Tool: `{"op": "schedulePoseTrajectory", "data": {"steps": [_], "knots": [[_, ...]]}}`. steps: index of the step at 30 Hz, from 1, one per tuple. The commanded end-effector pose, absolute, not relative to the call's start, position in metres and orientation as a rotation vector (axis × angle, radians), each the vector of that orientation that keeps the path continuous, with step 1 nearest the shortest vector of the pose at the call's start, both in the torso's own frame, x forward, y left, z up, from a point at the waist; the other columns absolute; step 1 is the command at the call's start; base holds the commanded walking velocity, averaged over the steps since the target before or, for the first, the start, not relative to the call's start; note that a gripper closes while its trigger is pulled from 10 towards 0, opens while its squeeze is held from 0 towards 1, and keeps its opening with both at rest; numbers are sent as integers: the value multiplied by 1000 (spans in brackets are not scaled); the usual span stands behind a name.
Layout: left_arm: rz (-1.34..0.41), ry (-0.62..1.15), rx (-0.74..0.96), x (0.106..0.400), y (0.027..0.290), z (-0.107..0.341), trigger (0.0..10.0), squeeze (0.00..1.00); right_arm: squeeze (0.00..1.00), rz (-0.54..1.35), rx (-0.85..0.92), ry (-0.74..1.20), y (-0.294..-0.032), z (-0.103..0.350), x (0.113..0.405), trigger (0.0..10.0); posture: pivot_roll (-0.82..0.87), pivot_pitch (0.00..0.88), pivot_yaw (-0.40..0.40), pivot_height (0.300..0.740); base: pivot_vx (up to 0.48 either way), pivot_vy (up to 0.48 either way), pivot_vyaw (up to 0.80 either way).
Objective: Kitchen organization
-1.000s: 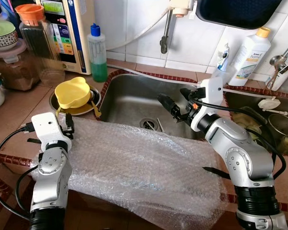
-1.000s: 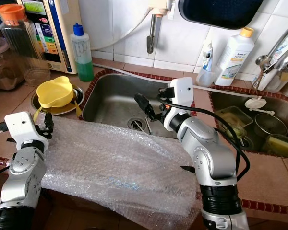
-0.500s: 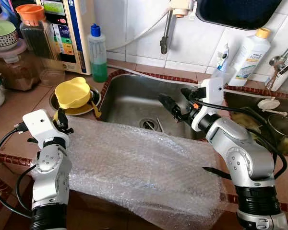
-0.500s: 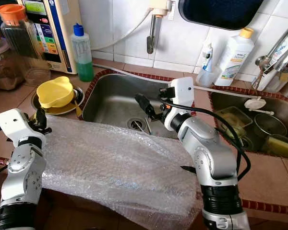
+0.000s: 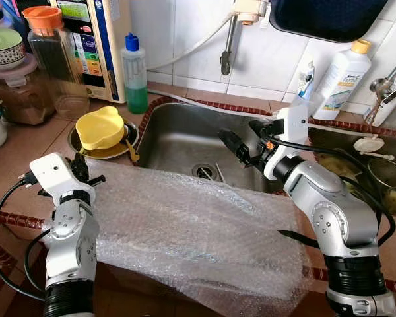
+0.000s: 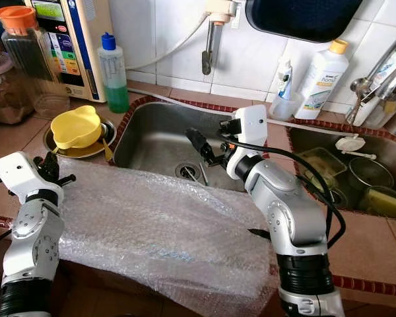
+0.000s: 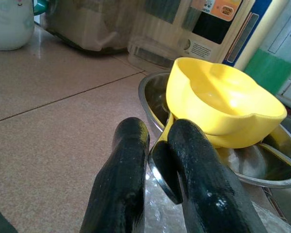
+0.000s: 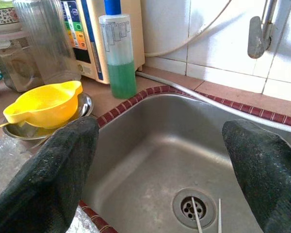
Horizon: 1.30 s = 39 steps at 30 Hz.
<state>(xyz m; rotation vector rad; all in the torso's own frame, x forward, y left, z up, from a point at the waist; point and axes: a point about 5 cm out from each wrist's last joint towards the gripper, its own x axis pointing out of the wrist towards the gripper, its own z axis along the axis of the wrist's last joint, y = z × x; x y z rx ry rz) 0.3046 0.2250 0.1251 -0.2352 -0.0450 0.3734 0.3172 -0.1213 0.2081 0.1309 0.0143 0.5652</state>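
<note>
From my head cam, left gripper [image 5: 86, 173] sits at the bubble wrap's [image 5: 198, 234] 10 o'clock corner; its wrist cam shows fingers [image 7: 121, 184] close together, a yellow-and-silver utensil between them, with one yellow bowl [image 7: 223, 109] behind. One sheet drapes the counter edge. Right gripper [image 5: 241, 146] hangs over the sink [image 5: 185, 135], fingers [image 8: 48, 179] spread wide, empty.

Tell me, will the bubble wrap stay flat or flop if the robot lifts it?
The bubble wrap will probably flop: it already sags over the counter edge and lies crinkled. It looks thin and see-through, so likely very light. One claw pinching a corner would probably lift only that corner.
</note>
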Motion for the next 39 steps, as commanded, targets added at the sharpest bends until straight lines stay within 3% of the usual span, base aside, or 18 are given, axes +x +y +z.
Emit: {"op": "schedulePoseTrajectory", "data": {"steps": [1,13,26,31,39], "knots": [[374,-60,-249,308,222,129,0,0,0,555,134,-8,-127,214,318,10000,51,11,-78,740,0,0,0],[409,-73,-238,308,226,132,0,0,0,660,152,-10,-117,215,309,10000,48,11,-80,740,0,0,0],[422,-54,-259,307,223,143,0,0,0,651,137,-9,-119,215,310,10000,49,11,-83,740,0,0,0],[341,-139,-68,307,216,166,0,0,0,648,137,-10,-119,216,311,10000,53,10,-83,740,0,0,0],[365,-136,19,304,221,167,0,0,0,649,138,-10,-117,216,310,10000,51,10,-83,740,0,0,0]]}}
